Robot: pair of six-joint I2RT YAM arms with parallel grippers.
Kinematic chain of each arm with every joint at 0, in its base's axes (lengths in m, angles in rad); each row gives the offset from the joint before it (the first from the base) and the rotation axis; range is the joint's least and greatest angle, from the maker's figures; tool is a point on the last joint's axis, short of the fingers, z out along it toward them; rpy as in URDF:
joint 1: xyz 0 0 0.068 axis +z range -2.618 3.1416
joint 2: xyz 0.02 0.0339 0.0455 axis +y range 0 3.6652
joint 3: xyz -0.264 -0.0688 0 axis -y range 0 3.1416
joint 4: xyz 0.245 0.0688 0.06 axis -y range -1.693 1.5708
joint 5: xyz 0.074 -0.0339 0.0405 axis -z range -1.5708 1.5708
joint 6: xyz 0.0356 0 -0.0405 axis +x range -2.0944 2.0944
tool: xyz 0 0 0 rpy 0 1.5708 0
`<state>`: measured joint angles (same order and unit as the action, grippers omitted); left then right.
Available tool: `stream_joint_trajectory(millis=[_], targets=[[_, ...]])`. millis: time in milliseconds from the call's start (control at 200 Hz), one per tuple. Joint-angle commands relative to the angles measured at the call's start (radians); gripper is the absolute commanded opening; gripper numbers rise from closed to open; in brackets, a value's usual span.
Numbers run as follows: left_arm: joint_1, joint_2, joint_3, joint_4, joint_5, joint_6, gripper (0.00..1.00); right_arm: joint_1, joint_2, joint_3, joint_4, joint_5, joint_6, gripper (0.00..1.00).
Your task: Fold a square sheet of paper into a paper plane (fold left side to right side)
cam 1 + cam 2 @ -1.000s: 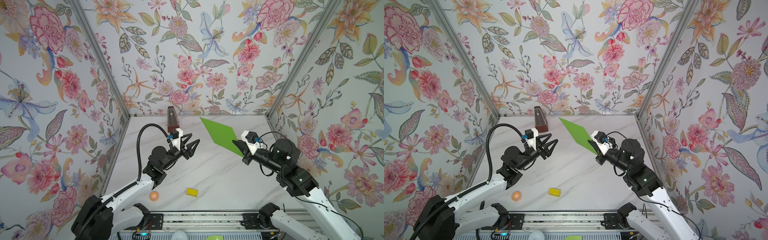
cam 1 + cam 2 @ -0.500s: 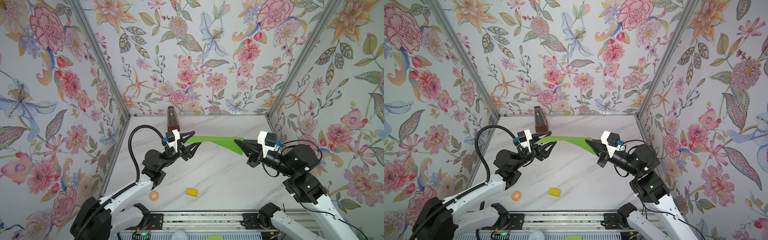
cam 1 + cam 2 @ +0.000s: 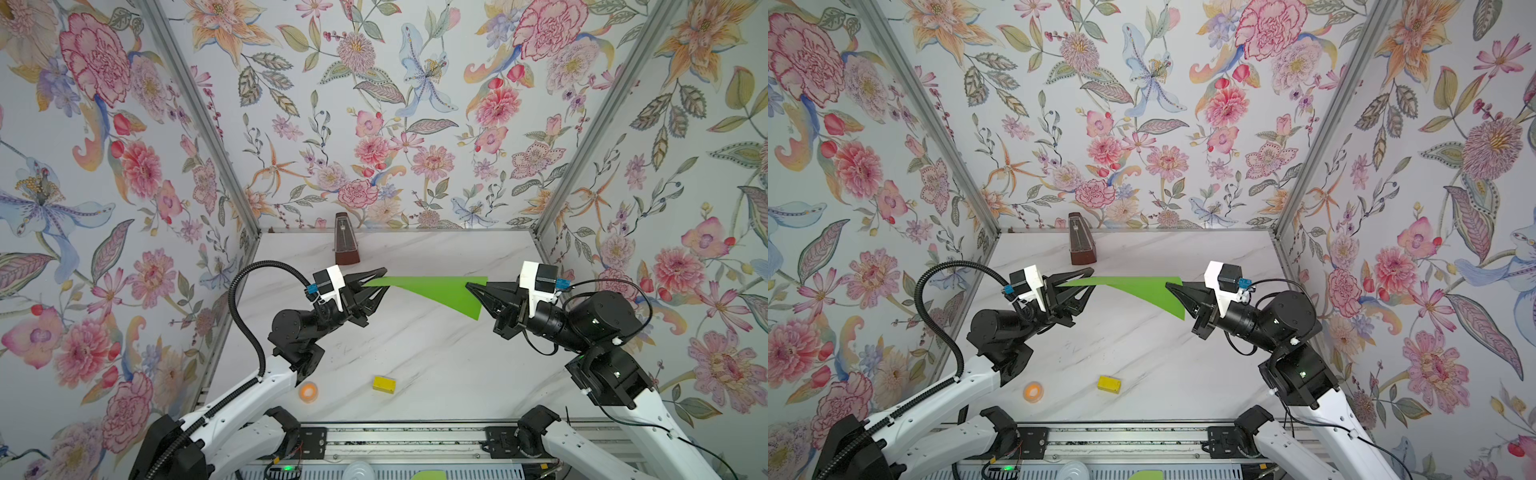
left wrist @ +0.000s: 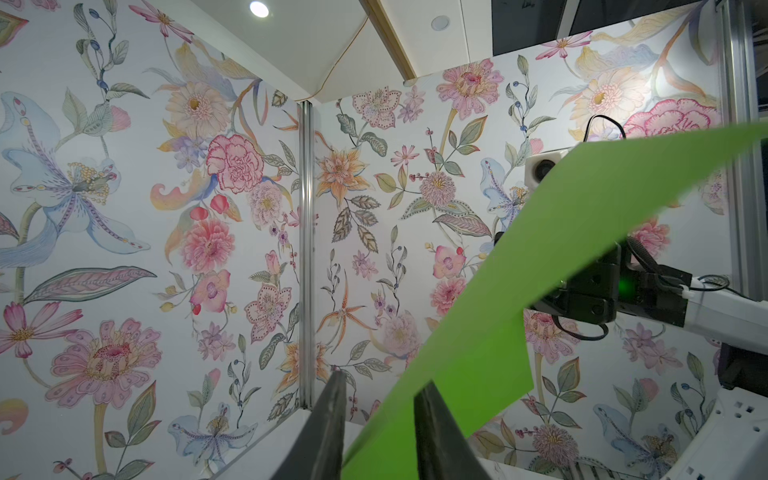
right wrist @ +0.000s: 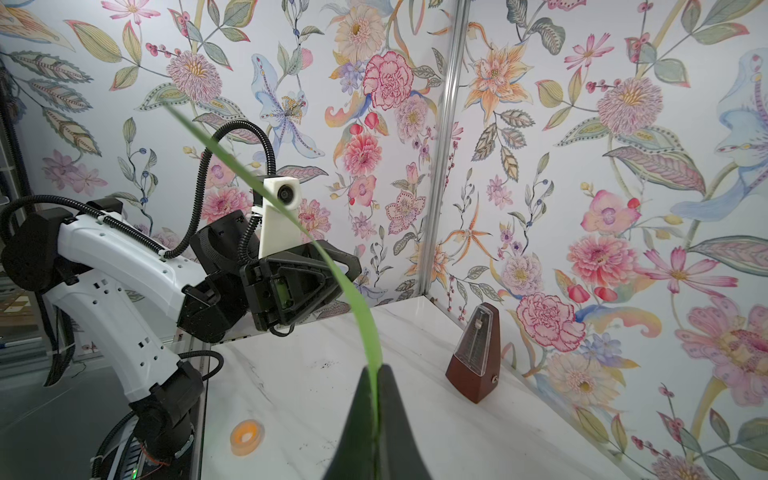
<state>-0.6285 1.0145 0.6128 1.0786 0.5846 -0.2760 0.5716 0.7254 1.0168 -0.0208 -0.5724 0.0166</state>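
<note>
The square sheet of paper [image 3: 436,289], lime-green and with no crease to be seen, is held in the air above the marble table [image 3: 436,357]. It is stretched between the two grippers and bowed along its length, so that it is shown almost edge-on in the right wrist view. One edge is pinched by the right gripper [image 3: 469,286], whose jaws are seen pressed flat together on the paper in that wrist view. The opposite corner is straddled by the left gripper [image 3: 384,278]. In the left wrist view its fingers [image 4: 332,415] are shown narrowly apart with the sheet passing between them, and a gap is left on one side, so no firm hold is judged to be made there. The task is judged to be at its very beginning: nothing is folded, the left side is not brought over to the right, and no paper plane is to be seen. By that reading everything is left to be done. The sheet has to be laid flat, the first fold made and creased, and the nose and wings formed after it. A brown metronome [image 3: 346,245] is seen at the back wall, just behind the left gripper. A small yellow block [image 3: 384,384] and an orange tape roll [image 3: 308,392] are left near the front edge, well apart from the paper.
</note>
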Motion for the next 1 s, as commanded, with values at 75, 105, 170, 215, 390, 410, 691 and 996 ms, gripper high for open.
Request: stream_joint_trajectory(millis=[75,105,170,215,390,410,691,996], targets=[[-0.004,0.002,-0.007,0.035,0.031,0.015,0.22,0.011,-0.004,-0.009,0.022,-0.01,0.019,0.0],[-0.001,0.002,-0.007,0.039,0.031,0.015,0.2,0.013,-0.003,-0.009,0.02,-0.007,0.018,0.0],[-0.004,0.001,-0.003,0.04,0.032,0.015,0.18,0.013,-0.004,-0.011,0.019,-0.004,0.016,0.0],[-0.004,0.001,-0.002,0.038,0.033,0.017,0.16,0.014,-0.006,-0.012,0.018,-0.003,0.016,0.0],[-0.004,-0.003,-0.002,0.028,0.029,0.023,0.05,0.014,-0.008,-0.015,0.01,0.012,0.009,0.0],[-0.004,-0.004,-0.002,0.025,0.03,0.023,0.04,0.015,-0.007,-0.014,0.01,0.014,0.01,0.0],[-0.003,0.007,0.04,-0.166,-0.003,0.036,0.0,0.017,-0.014,-0.034,-0.007,0.154,0.018,0.19],[-0.004,0.125,0.039,-0.414,0.09,-0.104,0.0,0.015,0.008,-0.095,-0.062,0.464,0.03,0.66]])
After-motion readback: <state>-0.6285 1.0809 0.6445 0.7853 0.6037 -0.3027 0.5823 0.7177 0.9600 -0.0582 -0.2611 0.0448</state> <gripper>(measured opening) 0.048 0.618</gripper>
